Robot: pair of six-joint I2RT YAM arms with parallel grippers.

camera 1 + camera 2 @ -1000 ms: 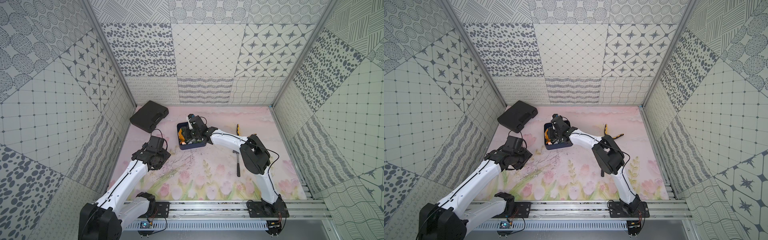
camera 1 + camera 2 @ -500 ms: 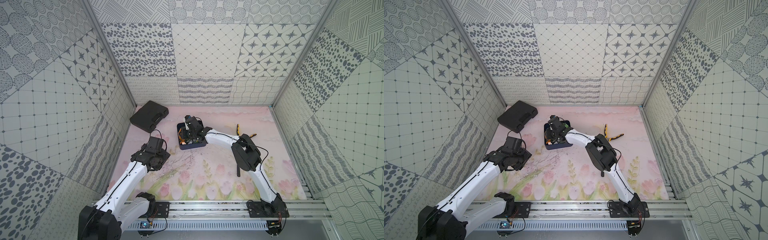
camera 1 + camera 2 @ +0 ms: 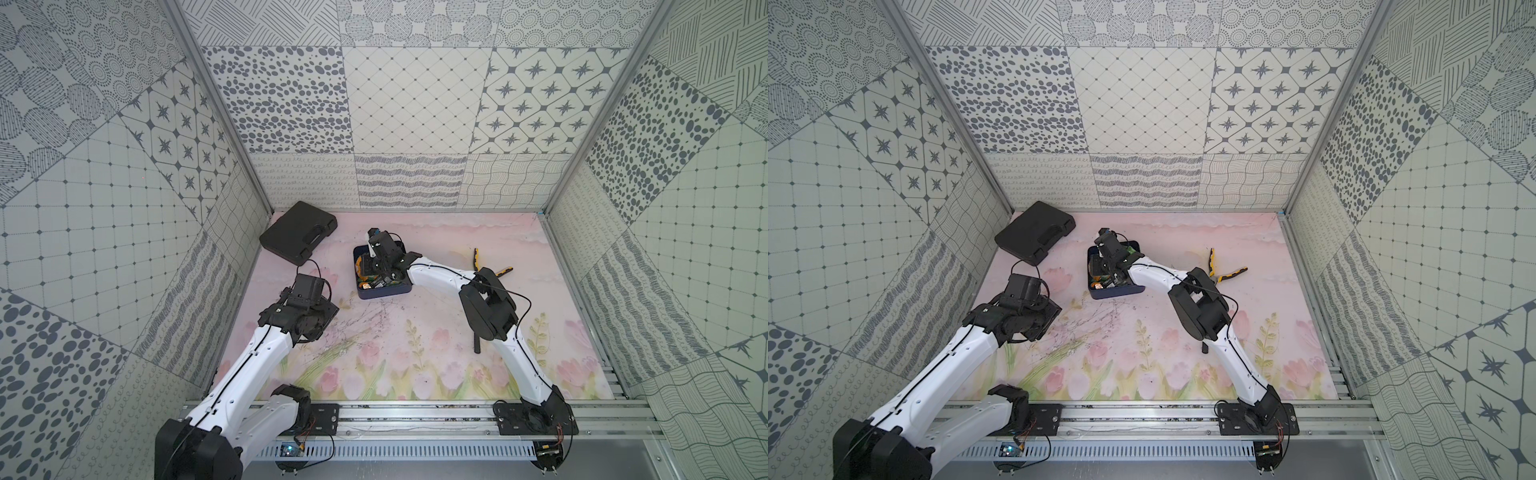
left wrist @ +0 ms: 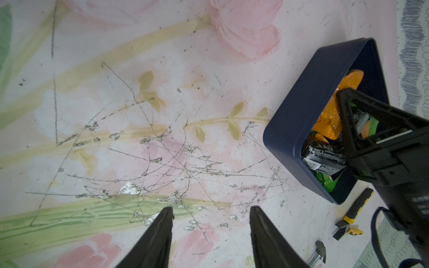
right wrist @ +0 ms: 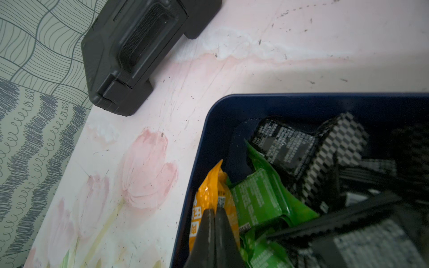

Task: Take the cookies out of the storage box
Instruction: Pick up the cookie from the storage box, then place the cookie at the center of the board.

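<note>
Right gripper [image 5: 214,222] has closed over crinkly orange, green, black cookies [image 5: 257,201].

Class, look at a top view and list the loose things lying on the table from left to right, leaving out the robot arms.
black plastic case → storage box → yellow-handled pliers
</note>
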